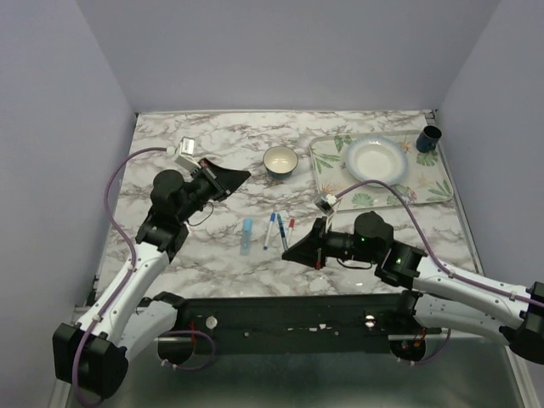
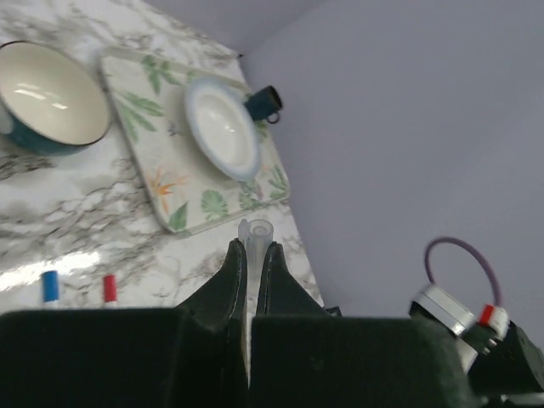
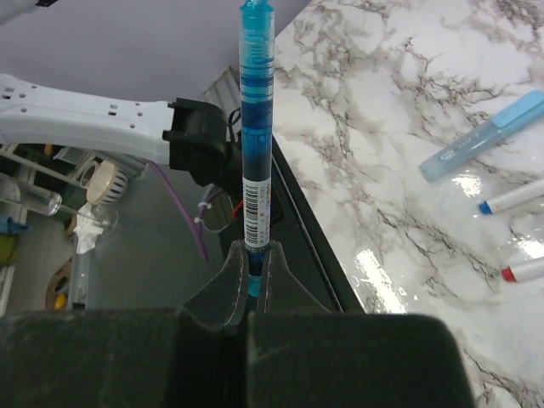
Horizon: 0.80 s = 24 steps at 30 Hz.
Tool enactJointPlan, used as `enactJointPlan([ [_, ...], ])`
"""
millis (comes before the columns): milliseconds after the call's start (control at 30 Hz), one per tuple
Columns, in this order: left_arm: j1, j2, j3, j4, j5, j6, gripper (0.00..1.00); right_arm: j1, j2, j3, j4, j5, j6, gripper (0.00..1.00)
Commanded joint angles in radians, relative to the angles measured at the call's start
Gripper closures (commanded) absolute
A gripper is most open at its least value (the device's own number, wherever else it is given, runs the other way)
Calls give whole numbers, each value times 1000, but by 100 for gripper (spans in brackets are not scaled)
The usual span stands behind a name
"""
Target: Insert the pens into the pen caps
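Observation:
My left gripper is shut on a clear pen cap, whose open end pokes out past the fingertips. In the top view that gripper hovers left of the bowl, pointing right. A blue pen with a white barcode label stands straight out of my right gripper, which is shut on its lower end. The right gripper points left near the table's front edge. On the marble between the arms lie a blue-ended white pen, a red-ended pen and a light-blue capped pen.
A cream bowl with a teal outside sits behind the pens. A leaf-patterned tray at the back right carries a white plate. A dark blue cup stands at the tray's far corner. The black base rail runs along the near edge.

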Motion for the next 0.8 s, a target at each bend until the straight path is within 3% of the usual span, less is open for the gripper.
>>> enactJointPlan([
  [0, -3, -41, -51, 338, 271, -10, 100, 1, 73, 38, 143, -110, -6, 99],
  [333, -14, -105, -144, 545, 387, -57, 100, 1, 159, 87, 204, -113, 14, 99],
  [767, -16, -128, -186, 589, 394, -102, 100, 1, 182, 112, 203, -84, 18, 99],
])
